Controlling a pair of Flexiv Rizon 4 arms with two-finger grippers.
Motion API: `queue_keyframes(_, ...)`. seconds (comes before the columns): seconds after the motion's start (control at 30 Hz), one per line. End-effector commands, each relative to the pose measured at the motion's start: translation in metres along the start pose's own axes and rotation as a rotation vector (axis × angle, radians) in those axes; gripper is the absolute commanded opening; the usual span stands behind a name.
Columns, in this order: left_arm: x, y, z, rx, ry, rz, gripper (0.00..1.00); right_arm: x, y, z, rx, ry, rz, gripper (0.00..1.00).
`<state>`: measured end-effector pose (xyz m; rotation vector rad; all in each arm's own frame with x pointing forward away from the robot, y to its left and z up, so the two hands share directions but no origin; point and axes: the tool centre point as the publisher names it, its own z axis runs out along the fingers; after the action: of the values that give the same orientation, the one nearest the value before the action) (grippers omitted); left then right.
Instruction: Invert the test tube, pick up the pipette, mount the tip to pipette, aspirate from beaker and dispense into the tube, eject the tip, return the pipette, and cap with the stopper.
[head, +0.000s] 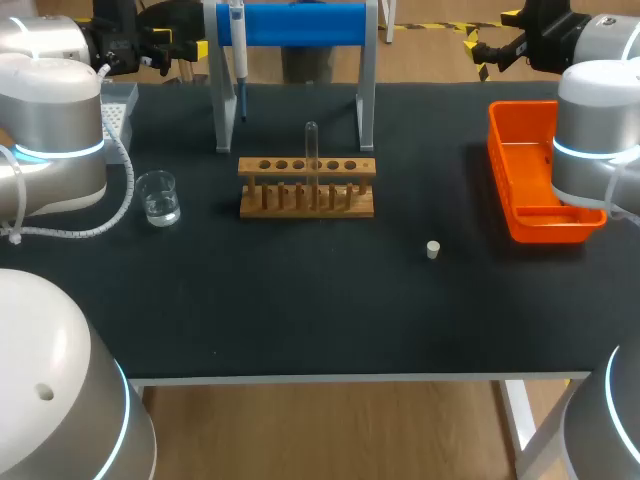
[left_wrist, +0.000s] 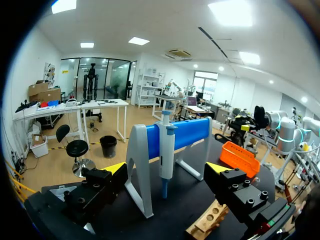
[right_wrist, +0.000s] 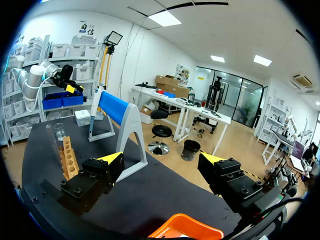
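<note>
A clear test tube (head: 311, 150) stands rounded end up in the wooden rack (head: 306, 187) mid-table; the right wrist view shows the test tube (right_wrist: 52, 142) and rack (right_wrist: 69, 160) too. The pipette (head: 238, 45) hangs on the blue-barred stand (head: 300, 25). A glass beaker (head: 158, 197) holding clear liquid sits left of the rack. A small white stopper (head: 433, 250) lies to the rack's front right. My left gripper (head: 170, 35) is raised at the back left, open and empty, facing the pipette (left_wrist: 166, 150). My right gripper (head: 492, 42) is raised at the back right, open and empty.
An orange tray (head: 530, 170) sits at the right edge, under my right arm. A grey tip box (head: 118, 105) stands at the back left, beside my left arm. The stand's grey legs (head: 366, 100) rise just behind the rack.
</note>
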<state>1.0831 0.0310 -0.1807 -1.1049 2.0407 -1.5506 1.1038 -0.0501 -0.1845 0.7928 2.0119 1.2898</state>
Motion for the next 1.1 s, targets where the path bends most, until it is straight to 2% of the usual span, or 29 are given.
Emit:
queue_keyframes(0.03, 0.0, 0.001, 0.001, 0.002, -0.003, 0.0, 1.0, -0.001, 0.0, 0.0, -0.001, 0.002, 0.0, 1.0)
queue_keyframes(0.77, 0.0, 0.001, 0.001, 0.002, -0.003, 0.0, 1.0, -0.001, 0.0, 0.0, -0.001, 0.002, 0.0, 1.0)
queue_keyframes(0.93, 0.0, 0.001, 0.001, 0.002, -0.003, 0.0, 1.0, 0.034, -0.007, -0.032, -0.019, 0.085, -0.012, 1.0)
queue_keyframes(1.1, 0.0, 0.001, 0.001, 0.002, -0.003, 0.0, 1.0, 0.079, -0.012, -0.067, -0.051, 0.18, -0.022, 1.0)
